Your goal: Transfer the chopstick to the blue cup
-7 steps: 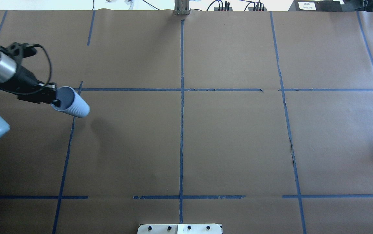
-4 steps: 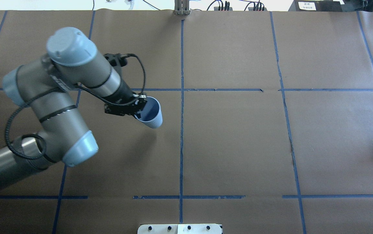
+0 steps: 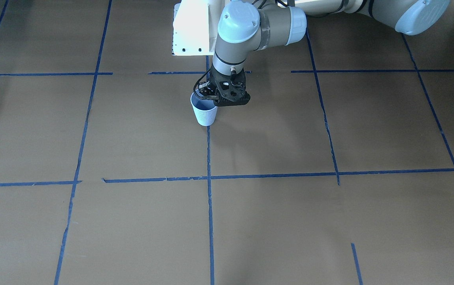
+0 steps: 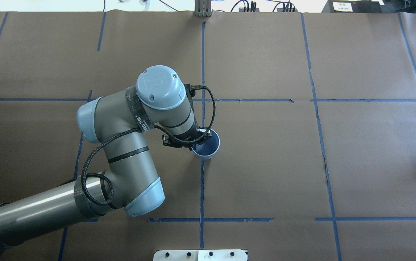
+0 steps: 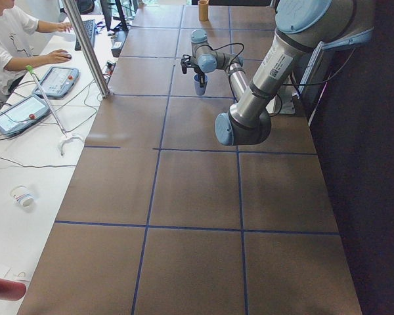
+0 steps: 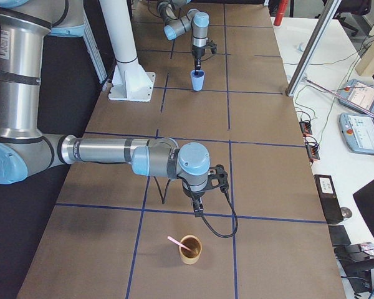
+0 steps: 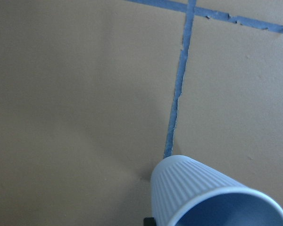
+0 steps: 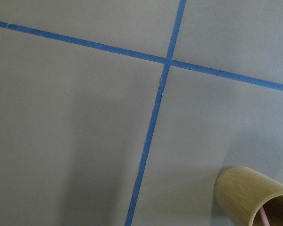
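Pale-blue paper rim clamped in the left claw [image 3: 210,103], holding the blue cup [image 3: 204,115] upright just above the table [image 3: 132,138], right over the centre tape line [image 3: 209,158]. Can't tell open or closed for the right claw, hanging just above a bamboo cup [image 6: 191,250] at the far right end. Chopstick [image 6: 176,242] leaning in that one, tip tilted toward the robot's side, well apart from the blue cup. Looks like a left-arm grab.

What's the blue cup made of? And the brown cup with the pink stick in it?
The blue cup looks like paper: a matte, pale wall with fine vertical ribs. The brown cup looks like bamboo or wood, with faint grain and a soft sheen, though it could be printed paper. The pink stick is too small to tell; maybe plastic or painted wood.
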Controlling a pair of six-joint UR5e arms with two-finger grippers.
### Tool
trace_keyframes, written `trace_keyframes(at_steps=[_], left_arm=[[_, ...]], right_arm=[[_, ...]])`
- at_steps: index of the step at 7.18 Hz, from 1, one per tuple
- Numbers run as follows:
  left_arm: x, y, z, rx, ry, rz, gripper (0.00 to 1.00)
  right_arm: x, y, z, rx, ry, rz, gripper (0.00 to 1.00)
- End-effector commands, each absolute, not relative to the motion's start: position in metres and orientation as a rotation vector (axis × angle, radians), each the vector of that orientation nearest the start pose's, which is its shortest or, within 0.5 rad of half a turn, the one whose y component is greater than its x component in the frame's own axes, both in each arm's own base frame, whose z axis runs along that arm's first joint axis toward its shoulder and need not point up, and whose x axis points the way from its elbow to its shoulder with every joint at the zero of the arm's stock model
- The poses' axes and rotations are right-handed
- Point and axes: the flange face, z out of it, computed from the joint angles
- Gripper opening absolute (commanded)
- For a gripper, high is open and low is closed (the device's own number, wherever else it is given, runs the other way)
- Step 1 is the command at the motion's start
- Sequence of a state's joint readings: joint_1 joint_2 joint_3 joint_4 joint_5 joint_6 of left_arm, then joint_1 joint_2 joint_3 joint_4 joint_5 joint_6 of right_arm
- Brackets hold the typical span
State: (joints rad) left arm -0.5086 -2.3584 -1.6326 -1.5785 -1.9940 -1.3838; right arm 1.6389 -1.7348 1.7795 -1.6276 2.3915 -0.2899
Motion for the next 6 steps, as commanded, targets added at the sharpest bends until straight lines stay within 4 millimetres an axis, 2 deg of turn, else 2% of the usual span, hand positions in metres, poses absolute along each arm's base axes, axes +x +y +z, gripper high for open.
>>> trace_keyframes(at_steps=[1,2,3,4,5,6], left_arm=[[0.568,-0.420,0.161,-0.091,0.908,-0.117,0.00],[0.571,-0.420,0.162,-0.093,0.905,-0.116,0.00],[0.571,-0.420,0.161,-0.093,0.907,-0.114,0.14],[0.572,-0.418,0.163,-0.096,0.904,-0.115,0.73],[0.570,-0.418,0.161,-0.094,0.908,-0.117,1.00],[0.562,-0.420,0.154,-0.084,0.923,-0.120,1.00]], right_arm=[[0.089,-0.416,0.633,0.134,-0.811,-0.203,1.00],[0.089,-0.416,0.633,0.135,-0.811,-0.202,1.00],[0.089,-0.416,0.633,0.134,-0.811,-0.203,1.00],[0.089,-0.416,0.633,0.135,-0.811,-0.203,1.00],[0.089,-0.416,0.635,0.133,-0.807,-0.204,1.00],[0.090,-0.417,0.635,0.132,-0.799,-0.203,1.00]])
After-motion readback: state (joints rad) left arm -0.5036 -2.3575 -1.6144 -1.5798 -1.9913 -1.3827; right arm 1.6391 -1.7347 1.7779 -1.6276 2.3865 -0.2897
